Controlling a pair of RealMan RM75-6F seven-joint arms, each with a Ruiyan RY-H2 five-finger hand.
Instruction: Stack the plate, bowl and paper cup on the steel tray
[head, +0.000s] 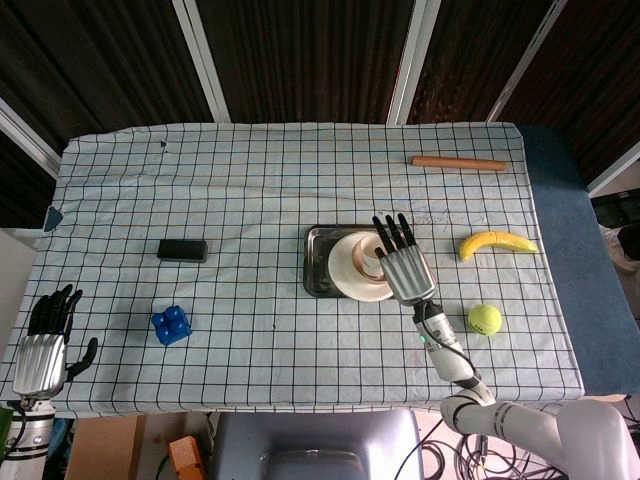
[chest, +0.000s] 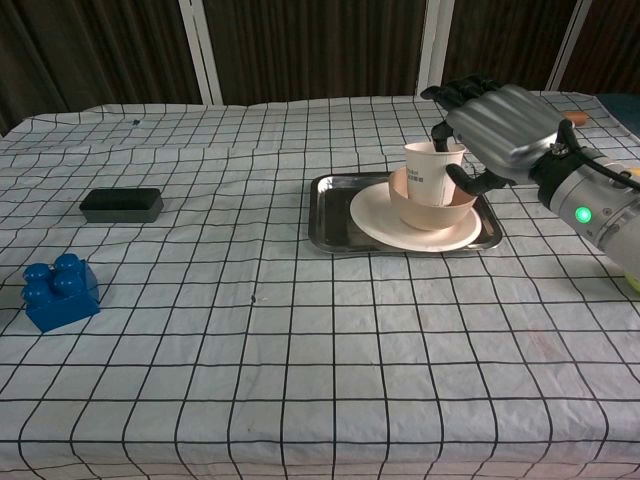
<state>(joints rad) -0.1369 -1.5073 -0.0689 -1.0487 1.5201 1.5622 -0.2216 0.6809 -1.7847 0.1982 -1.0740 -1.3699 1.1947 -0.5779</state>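
Your right hand (chest: 497, 128) grips the white paper cup (chest: 428, 174) inside the beige bowl (chest: 432, 208) (both views); your left hand (head: 45, 340), far left of it, lies released

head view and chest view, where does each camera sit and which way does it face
Head view: high above the near table edge, looking steeply down on the whole checked tablecloth; shows the left hand at the near corner and the right hand and arm.
Chest view: low at the near edge, looking obliquely down across the table; shows only the right hand and forearm.
Shared: right hand holding the paper cup in the bowl on the plate and steel tray; blue block.
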